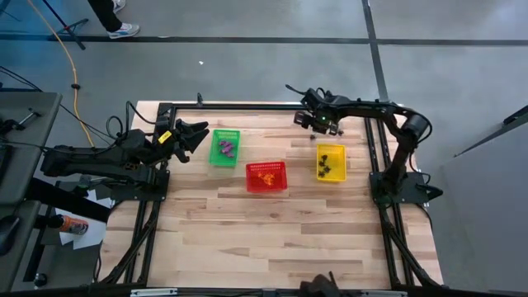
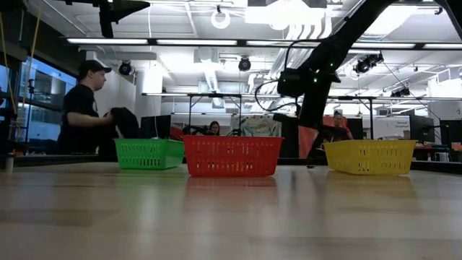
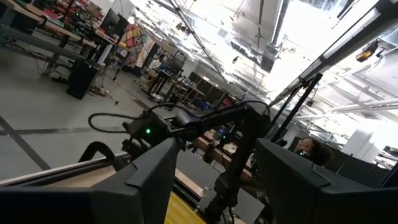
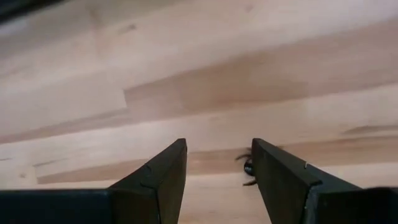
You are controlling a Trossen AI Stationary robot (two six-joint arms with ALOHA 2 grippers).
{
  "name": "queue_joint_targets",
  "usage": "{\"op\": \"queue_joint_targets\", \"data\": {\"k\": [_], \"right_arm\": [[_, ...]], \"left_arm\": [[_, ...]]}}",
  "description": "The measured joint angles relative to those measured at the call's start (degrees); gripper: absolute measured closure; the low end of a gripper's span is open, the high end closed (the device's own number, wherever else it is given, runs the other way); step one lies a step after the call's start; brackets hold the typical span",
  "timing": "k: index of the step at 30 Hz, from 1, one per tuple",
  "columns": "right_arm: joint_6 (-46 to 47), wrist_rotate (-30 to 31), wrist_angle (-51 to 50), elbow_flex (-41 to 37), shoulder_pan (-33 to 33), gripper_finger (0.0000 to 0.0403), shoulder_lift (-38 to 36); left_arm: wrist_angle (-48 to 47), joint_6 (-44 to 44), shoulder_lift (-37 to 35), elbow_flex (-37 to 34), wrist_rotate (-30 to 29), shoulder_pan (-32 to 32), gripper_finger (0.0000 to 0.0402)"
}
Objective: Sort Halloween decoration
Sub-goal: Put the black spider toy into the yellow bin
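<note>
Wooden table (image 1: 247, 239), near half bare.
Right end effector (image 1: 316, 124) spread by far edge; left end effector (image 1: 198, 134) spread beside green basket (image 1: 224, 147).

Bright ceiling lights (image 2: 289, 13) wash out the upper part of the low view and glare white (towards two o'clock) in the left wrist view, while the worktop (image 2: 231, 217) up close is soft and out of focus.
</note>
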Motion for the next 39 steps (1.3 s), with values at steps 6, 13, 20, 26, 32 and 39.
{"op": "queue_joint_targets", "data": {"k": [6, 13, 20, 26, 32, 39], "right_arm": [[-5.33, 0.26, -2.08, 0.04, -0.43, 0.0226, -2.43], [-14.24, -2.19, -7.75, 0.04, -0.19, 0.0226, -2.53], [-13.24, -0.96, -6.76, 0.05, -0.05, 0.0226, -2.51], [-13.24, 1.82, -7.85, 0.11, -0.02, 0.0226, -2.51], [-13.07, 3.24, -7.19, 0.11, 0.85, 0.0226, -2.42], [-12.67, 3.46, -6.66, 0.15, 2.75, 0.0226, 0.47]], "left_arm": [[-0.66, 0.0, 0.0, 0.0, 0.0, 0.0, 0.0195], [-1.36, 0.16, 0.0, 0.0, -0.16, 0.02, 0.0195], [-1.33, 1.45, 0.0, 0.0, -0.48, 0.02, 0.0195], [-1.33, 1.46, 0.0, 0.0, -0.82, 0.02, 0.0195], [-1.31, 1.55, -0.01, 0.0, -1.92, 0.02, 0.0195], [-1.29, 3.01, 0.0, 0.0, -3.3, 0.02, 0.0195]]}}
